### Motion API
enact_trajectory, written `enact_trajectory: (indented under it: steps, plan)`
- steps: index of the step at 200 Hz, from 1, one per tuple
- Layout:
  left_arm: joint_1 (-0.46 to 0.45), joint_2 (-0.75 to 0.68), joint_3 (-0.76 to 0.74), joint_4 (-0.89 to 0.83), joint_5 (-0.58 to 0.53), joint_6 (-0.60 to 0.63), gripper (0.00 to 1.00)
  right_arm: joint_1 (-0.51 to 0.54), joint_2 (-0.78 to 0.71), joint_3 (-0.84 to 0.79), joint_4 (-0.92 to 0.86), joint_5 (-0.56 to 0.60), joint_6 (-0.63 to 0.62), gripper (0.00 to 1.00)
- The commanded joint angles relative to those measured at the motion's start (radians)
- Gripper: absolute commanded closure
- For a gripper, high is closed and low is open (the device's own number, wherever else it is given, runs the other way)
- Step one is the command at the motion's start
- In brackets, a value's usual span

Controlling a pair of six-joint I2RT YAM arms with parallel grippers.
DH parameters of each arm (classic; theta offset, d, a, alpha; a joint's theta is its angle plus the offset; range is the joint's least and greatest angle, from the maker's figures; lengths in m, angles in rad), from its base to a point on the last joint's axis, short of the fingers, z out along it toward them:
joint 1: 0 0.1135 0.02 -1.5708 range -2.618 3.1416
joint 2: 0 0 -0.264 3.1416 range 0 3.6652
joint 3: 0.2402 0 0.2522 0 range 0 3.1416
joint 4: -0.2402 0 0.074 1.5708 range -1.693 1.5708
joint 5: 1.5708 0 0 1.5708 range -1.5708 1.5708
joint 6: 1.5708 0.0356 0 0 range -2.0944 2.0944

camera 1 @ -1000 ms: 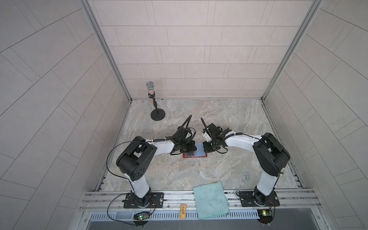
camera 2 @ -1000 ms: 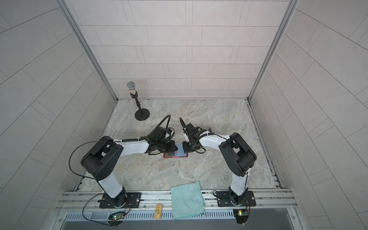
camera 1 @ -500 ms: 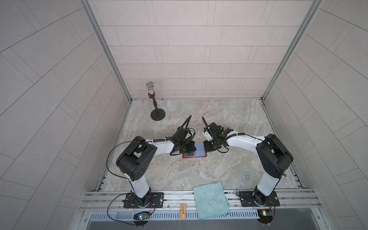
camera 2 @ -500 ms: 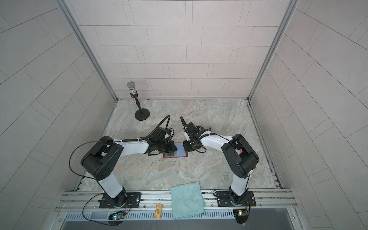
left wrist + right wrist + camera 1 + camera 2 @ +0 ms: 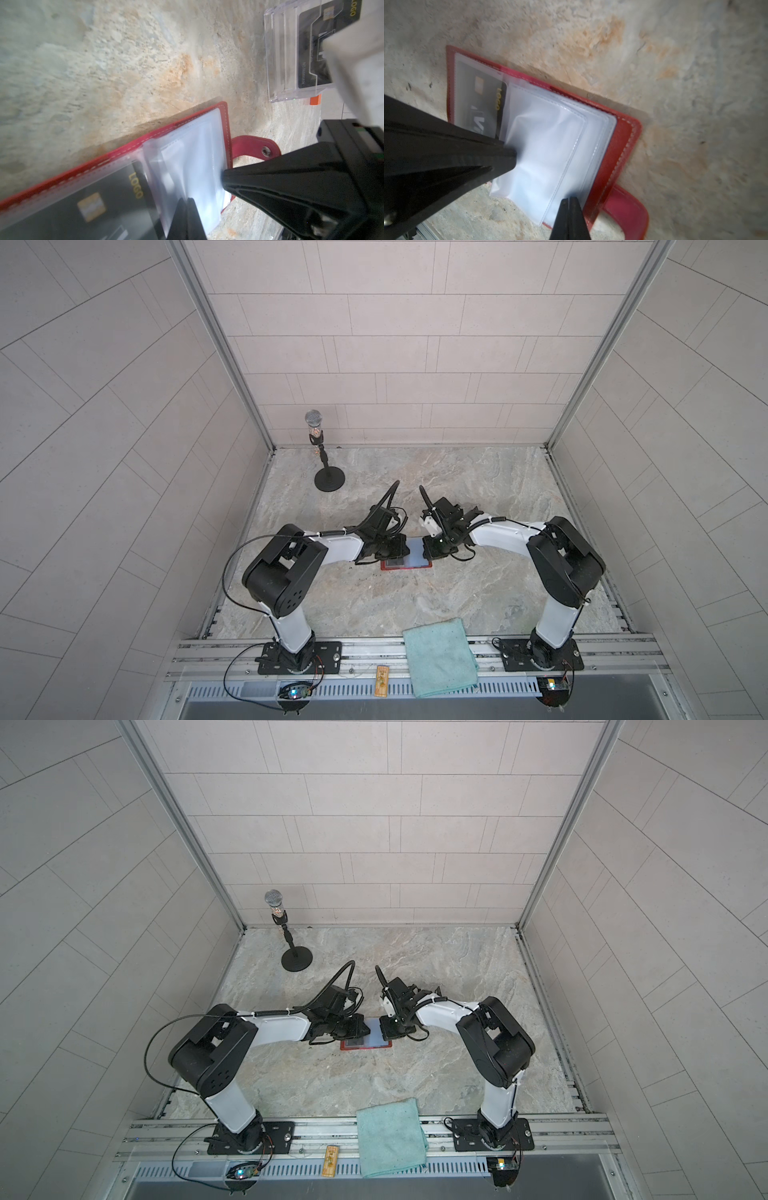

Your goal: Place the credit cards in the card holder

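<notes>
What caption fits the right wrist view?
Left gripper and right gripper, both shut, at the open card holder; black card already sleeved.

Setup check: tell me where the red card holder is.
The red card holder lies open on the marble table, mid-scene in both top views, between the left claw and the right claw, both shut over its clear sleeves.

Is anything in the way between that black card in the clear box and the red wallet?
Between them only bare table and a small orange block show. But the black card sits inside the clear box, and the shut left gripper and right gripper rest on the card holder's empty sleeves.
</notes>
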Motion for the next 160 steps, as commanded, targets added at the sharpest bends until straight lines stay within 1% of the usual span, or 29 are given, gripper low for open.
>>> enact_trajectory:
  steps: [1,75,103,113,146,160]
  plan:
    - [-0.001,-0.029,-0.021,0.024,-0.010,-0.014,0.97,0.005,0.036,-0.008,-0.014,0.015,-0.001,1.00]
    - [-0.001,-0.028,-0.043,0.098,0.020,-0.049,0.97,0.008,0.063,0.001,-0.021,-0.001,-0.008,1.00]
    - [-0.002,-0.043,-0.055,0.103,0.006,-0.051,0.96,0.008,0.066,0.001,-0.019,0.002,-0.006,1.00]
    - [-0.001,-0.050,-0.054,0.088,-0.004,-0.044,0.92,0.008,0.068,0.001,-0.020,0.003,-0.005,1.00]
    - [-0.002,-0.099,-0.061,0.041,-0.056,-0.009,0.67,0.008,0.073,0.001,-0.023,0.013,-0.005,1.00]
    - [-0.001,-0.124,-0.061,0.017,-0.078,0.011,0.61,0.008,0.074,0.002,-0.024,0.014,-0.006,1.00]
